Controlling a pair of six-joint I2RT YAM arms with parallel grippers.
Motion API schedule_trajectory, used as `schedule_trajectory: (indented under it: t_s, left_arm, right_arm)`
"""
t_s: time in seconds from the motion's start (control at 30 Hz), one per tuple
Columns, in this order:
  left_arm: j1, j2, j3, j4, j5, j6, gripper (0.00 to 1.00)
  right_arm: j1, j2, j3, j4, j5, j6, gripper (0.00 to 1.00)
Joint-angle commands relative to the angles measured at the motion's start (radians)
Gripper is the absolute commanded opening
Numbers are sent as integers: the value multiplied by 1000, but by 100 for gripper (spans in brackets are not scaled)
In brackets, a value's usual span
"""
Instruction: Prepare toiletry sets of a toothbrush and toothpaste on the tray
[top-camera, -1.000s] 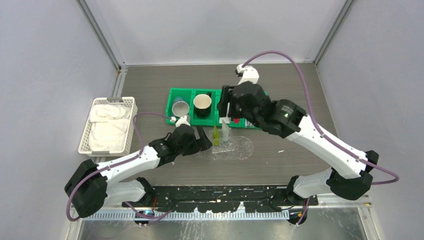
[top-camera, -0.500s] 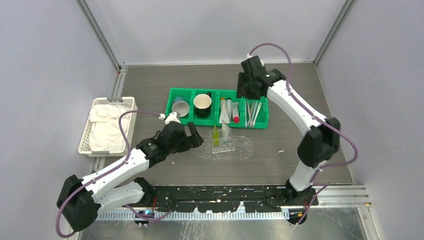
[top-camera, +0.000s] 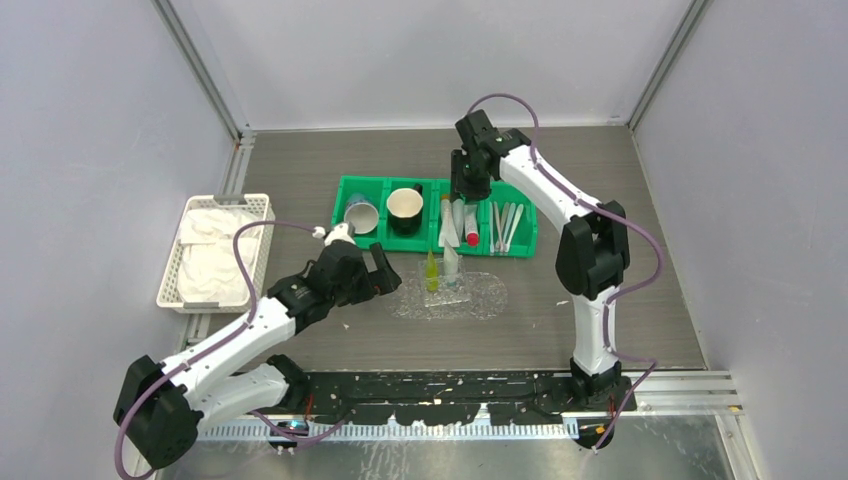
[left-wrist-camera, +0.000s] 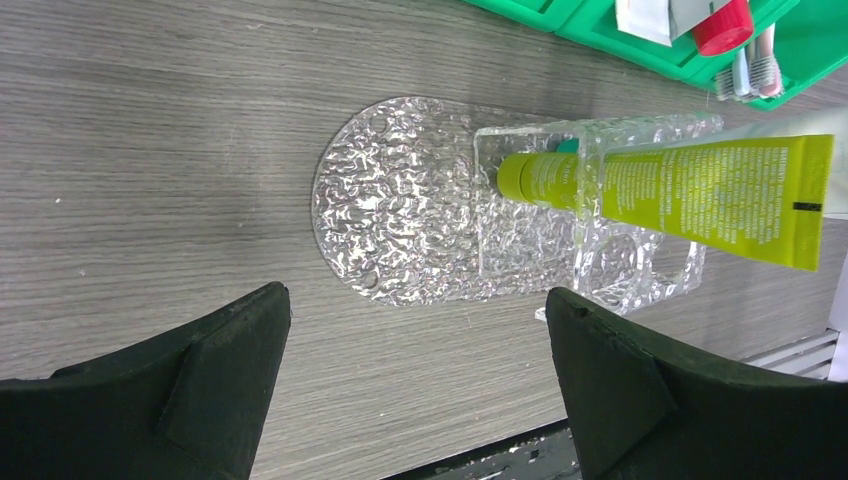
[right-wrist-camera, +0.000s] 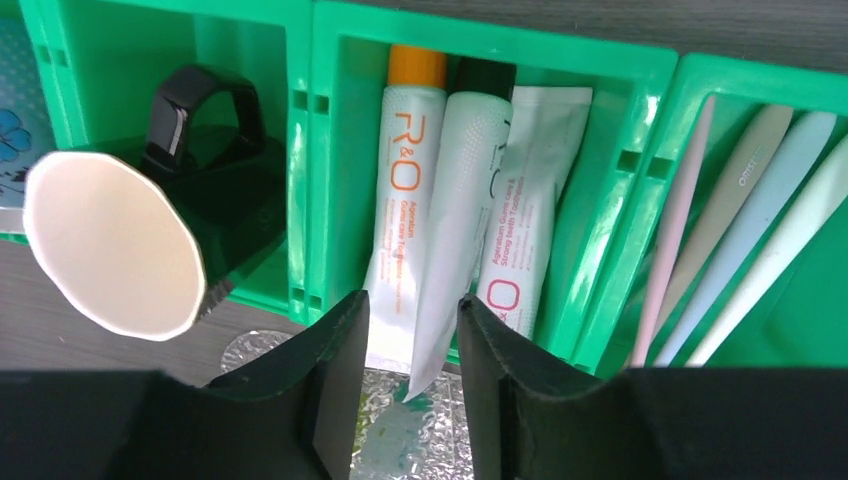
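Observation:
The clear speckled tray (top-camera: 470, 298) lies in front of the green bin (top-camera: 435, 240). A yellow-green toothpaste tube (top-camera: 432, 270) and a pale tube (top-camera: 452, 266) stand in a clear holder on it. In the left wrist view the tray (left-wrist-camera: 400, 200) and the yellow-green tube (left-wrist-camera: 690, 185) lie ahead of my left gripper (left-wrist-camera: 420, 340), which is wide open and empty. My left gripper (top-camera: 385, 270) is just left of the tray. My right gripper (top-camera: 465, 190) hovers over the bin's toothpaste compartment. Its jaws (right-wrist-camera: 412, 305) are narrowly open, astride the crimped end of a white tube (right-wrist-camera: 450, 220).
The bin's wall (right-wrist-camera: 305, 150) divides a black mug (right-wrist-camera: 215, 150) from orange-capped and red-printed tubes; toothbrushes (right-wrist-camera: 760, 200) fill the right compartment. A second mug (top-camera: 360, 215) lies in the left compartment. A white mesh basket (top-camera: 215, 250) with cloths stands at the left.
My right arm came down over the bin's toothpaste compartment. My left gripper drew back slightly left from the tray.

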Motion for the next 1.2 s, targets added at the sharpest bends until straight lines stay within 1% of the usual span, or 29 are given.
schedule_trajectory:
  t_s: [0.0,0.1,0.2,0.3,0.43,0.6,1.0,1.17]
  left_arm:
    - [9,4,-15,28,15,12,100]
    - [10,20,-27,52,30,4,100]
    - [9,36,-37,76,41,-4,100]
    - [10,45,-42,84,45,-6,100]
    - [10,51,-48,91,45,-8,100]
    - [10,59,-56,100,44,-14,100]
    - [9,68,-58,109,47,-17,100]
    - [10,71,-64,118,50,-18,100]
  right_arm:
    - [9,-109,-97,37,-17,0,43]
    - [21,-192,-212,91,6,-9,43]
    - [37,-282,-349,186,64,-22,43]
    - [46,-355,-474,292,80,-37,43]
    - [57,-420,-580,390,93,-48,42]
    - [81,-429,-603,422,86,-70,39]
    - [124,-367,-589,424,98,-86,40]
    - [130,-340,-580,407,138,-88,40]
